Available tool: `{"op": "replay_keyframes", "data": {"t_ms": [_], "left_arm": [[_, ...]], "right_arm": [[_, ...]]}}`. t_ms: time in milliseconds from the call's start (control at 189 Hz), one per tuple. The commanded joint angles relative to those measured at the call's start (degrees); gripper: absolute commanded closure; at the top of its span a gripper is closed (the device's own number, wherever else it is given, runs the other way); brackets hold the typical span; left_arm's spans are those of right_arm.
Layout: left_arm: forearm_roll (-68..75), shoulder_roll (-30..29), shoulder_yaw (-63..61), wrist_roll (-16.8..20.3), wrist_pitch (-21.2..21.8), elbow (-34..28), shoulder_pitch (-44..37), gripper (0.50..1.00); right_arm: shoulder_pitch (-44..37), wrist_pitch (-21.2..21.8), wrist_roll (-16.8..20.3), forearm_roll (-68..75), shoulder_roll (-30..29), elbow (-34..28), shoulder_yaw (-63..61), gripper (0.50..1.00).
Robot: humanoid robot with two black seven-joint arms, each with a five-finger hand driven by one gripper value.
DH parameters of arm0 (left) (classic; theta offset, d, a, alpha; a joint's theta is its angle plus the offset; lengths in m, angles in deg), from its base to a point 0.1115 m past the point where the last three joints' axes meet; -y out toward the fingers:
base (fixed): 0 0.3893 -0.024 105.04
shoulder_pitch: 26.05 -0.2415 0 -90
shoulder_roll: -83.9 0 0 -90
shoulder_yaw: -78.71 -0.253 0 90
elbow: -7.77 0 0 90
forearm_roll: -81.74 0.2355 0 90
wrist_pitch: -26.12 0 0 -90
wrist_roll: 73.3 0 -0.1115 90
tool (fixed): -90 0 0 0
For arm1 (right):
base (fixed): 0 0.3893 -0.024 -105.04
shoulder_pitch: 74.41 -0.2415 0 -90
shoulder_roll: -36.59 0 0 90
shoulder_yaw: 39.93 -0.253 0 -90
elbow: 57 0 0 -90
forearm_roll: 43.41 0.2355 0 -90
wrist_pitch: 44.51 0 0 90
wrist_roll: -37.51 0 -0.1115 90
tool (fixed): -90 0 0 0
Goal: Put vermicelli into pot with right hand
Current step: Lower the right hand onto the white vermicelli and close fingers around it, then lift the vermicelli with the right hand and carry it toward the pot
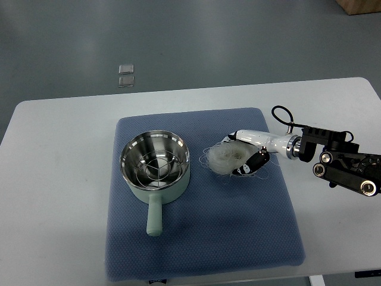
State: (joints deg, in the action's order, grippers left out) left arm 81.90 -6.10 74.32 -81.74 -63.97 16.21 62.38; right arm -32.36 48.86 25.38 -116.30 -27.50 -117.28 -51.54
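Nearest the camera lies the front edge of a blue mat (202, 238), spread over a white table (59, 179) and covering most of its middle. On the mat's left half stands 1 pale green pot (156, 168) with a shiny metal inside and a wire rack at its bottom; its handle (154, 217) points toward the near edge. To the right of the pot, close to its rim but apart from it, sits the vermicelli (224, 157), a loose whitish tangle resting on the mat with stray strands trailing out around it. The right hand (245, 156) comes in from the right edge on a black arm with a white wrist, and it lies on the bundle's right side, touching it. Its white and black fingers (256, 163) are curled around the near and far sides of the tangle, cupping it, so the noodles fill the hollow of the hand and spill out leftward toward the pot. Whether the bundle is lifted off the mat cannot be told. Just beyond the table, 2 small clear squares (125, 75) lie on the grey floor.
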Motion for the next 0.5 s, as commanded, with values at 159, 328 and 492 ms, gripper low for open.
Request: {"op": "replay_keyframes", "data": {"t_ms": [159, 328, 492], "left_arm": [[-0.08, 0.0, 0.0, 0.0, 0.0, 0.0, -0.01, 0.5], [0.01, 0.0, 0.0, 0.0, 0.0, 0.0, -0.01, 0.5], [0.01, 0.0, 0.0, 0.0, 0.0, 0.0, -0.01, 0.5]], "right_arm": [[-1.97, 0.58, -0.09, 0.12, 0.46, -0.19, -0.08, 1.0], [-4.35, 1.72, 0.0, 0.65, 0.63, -0.63, -0.08, 1.0], [-6.37, 2.42, 0.0, 1.0, 0.63, -0.98, -0.61, 1.0]]}}
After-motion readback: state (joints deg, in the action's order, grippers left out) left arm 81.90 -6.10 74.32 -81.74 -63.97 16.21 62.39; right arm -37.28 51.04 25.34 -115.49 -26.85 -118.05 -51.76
